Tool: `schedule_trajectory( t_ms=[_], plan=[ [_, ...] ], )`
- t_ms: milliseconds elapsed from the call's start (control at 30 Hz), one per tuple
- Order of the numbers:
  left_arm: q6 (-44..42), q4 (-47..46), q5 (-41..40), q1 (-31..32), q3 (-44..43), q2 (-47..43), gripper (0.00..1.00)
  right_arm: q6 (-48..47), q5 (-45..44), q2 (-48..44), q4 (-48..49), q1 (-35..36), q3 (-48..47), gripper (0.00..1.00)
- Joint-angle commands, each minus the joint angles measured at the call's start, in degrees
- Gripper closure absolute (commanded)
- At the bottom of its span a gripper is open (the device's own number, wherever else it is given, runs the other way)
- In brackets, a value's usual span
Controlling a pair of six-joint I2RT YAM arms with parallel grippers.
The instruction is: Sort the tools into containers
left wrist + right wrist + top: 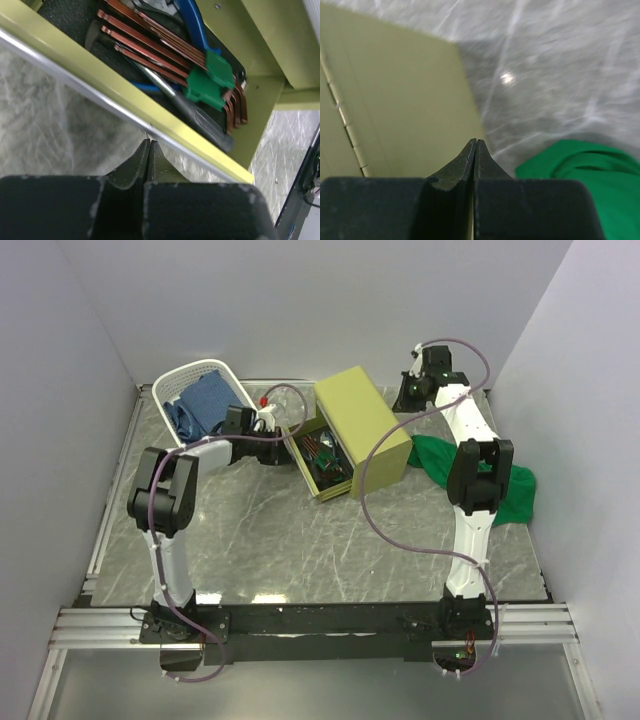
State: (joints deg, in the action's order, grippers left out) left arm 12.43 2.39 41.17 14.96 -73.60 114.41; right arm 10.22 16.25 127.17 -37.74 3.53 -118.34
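Note:
The olive-green chest (362, 425) stands at the back middle with one drawer (325, 465) pulled out toward the left. In the left wrist view the drawer holds a hex key set (210, 80) with a green holder, blue-handled pliers (192, 25) and a black-handled tool (205, 122). My left gripper (149, 142) is shut and empty, its tips against the drawer's silver handle (95, 95). My right gripper (476, 142) is shut and empty, at the chest's back right side (395, 100). The white basket (170, 390) stands at the back left.
A blue cloth (205, 400) lies in the basket. A green cloth (490, 480) lies on the table right of the chest and shows in the right wrist view (585, 160). White walls enclose the marble table (300, 540).

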Motion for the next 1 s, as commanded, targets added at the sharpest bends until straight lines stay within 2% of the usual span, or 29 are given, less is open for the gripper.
schedule_trajectory(
  t_ms=[0,167,467,667,700,800,900,967],
  plan=[
    [2.7,-4.7,2.9,1.1,-4.4,2.4,0.99,3.3,11.2,1.0,0.3,0.2,1.2,1.00],
    [4.4,-7.0,3.7,3.8,-9.9,7.1,0.99,5.6,17.1,1.8,0.9,1.0,5.1,1.00],
    [12.3,-14.0,4.9,8.6,-17.5,12.6,0.99,9.0,18.9,0.4,1.3,3.5,11.6,1.00],
    [18.3,-22.0,7.5,9.7,-19.1,16.2,0.99,9.4,17.1,0.0,0.8,4.4,11.8,1.00],
    [19.6,-27.0,8.9,9.9,-18.9,17.2,0.99,9.1,17.1,-0.2,0.5,4.4,12.1,1.00],
    [24.1,-32.8,10.0,10.0,-18.0,18.7,0.98,8.5,16.4,-1.4,0.6,4.6,13.7,1.00],
    [22.9,-29.1,9.6,9.5,-17.6,15.9,0.93,7.1,14.9,-3.2,1.3,4.5,13.8,1.00],
    [19.1,-24.5,8.3,8.9,-13.9,12.1,0.83,6.4,11.1,-4.8,1.9,4.2,12.7,1.00]
  ],
)
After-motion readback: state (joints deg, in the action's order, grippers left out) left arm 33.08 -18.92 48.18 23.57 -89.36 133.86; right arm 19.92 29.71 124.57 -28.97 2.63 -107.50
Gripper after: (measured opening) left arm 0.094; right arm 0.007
